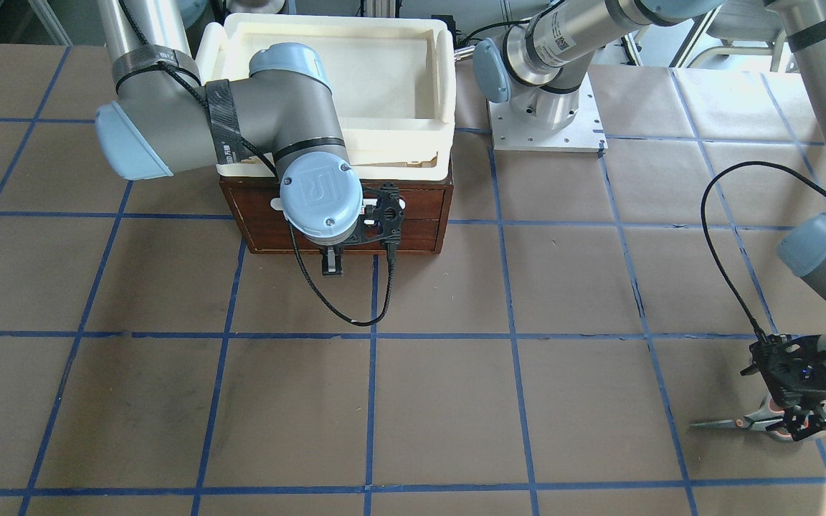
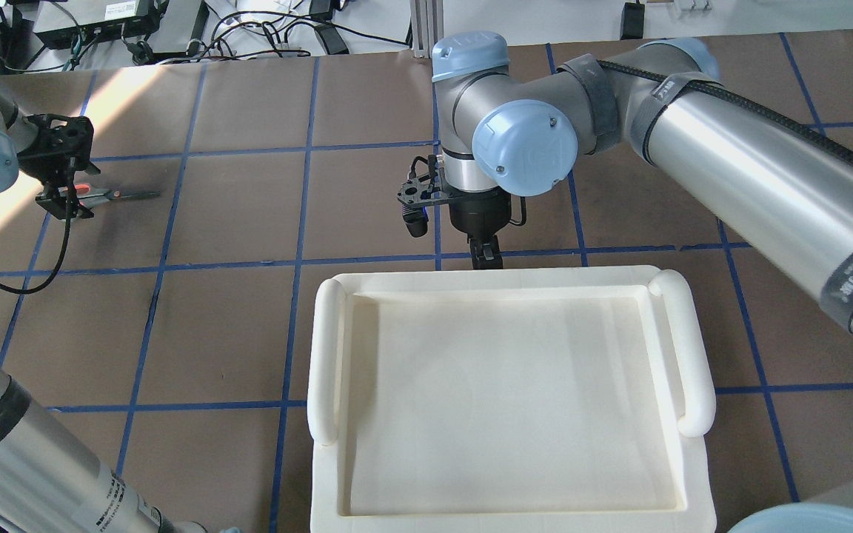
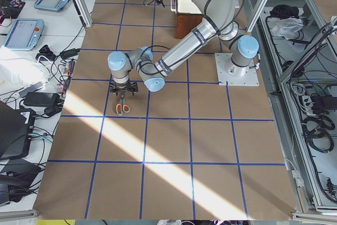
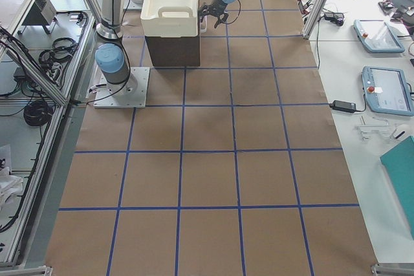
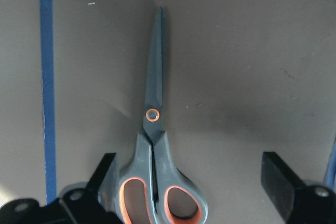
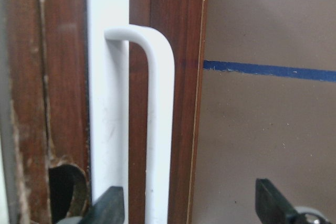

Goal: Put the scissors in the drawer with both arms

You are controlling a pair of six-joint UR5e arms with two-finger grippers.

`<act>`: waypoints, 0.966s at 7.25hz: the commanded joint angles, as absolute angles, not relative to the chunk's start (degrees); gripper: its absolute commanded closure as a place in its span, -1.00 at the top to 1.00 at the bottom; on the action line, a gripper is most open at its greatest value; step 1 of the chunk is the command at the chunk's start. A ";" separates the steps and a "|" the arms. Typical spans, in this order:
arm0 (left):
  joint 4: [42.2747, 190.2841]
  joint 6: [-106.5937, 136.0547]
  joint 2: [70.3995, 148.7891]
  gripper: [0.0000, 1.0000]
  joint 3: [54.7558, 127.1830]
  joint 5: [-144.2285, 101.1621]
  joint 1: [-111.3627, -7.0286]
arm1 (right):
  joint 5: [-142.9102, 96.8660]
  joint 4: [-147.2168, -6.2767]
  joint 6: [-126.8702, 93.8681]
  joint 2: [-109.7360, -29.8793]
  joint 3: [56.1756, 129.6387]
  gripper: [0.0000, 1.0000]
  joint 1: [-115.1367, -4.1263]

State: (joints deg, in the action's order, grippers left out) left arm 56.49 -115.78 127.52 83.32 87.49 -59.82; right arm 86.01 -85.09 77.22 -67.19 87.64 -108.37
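I'm holding the left gripper (image 5: pixel 194 182) wide over the scissors (image 5: pixel 155 145) and the right gripper (image 6: pixel 189 203) wide around the handle (image 6: pixel 160 103) of the drawer (image 6: pixel 176 19); closing likely comes next.

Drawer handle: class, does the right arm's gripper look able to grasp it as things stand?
Probably yes: the right gripper is open, its jaws straddling the white handle, with nothing visible in between.

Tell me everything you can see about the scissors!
The scissors have grey handles lined in orange-red, thin dark blades and an orange pivot dot. The blades are shut. They lie flat on the brown table, beside a blue tape line. The left gripper is open above the handles, its fingers not yet down beside them. Nothing is lifting them.
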 commanded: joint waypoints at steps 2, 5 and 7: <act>54.05 -118.74 131.21 0.75 82.09 85.43 -58.98 | 86.04 -89.55 78.22 -65.84 87.46 0.22 -108.46; 53.96 -119.71 132.18 0.71 81.30 85.43 -58.71 | 86.04 -91.40 78.14 -64.69 87.28 0.20 -108.46; 54.05 -119.71 132.28 0.47 81.30 85.52 -58.80 | 84.57 -91.49 77.26 -64.69 85.97 0.55 -108.37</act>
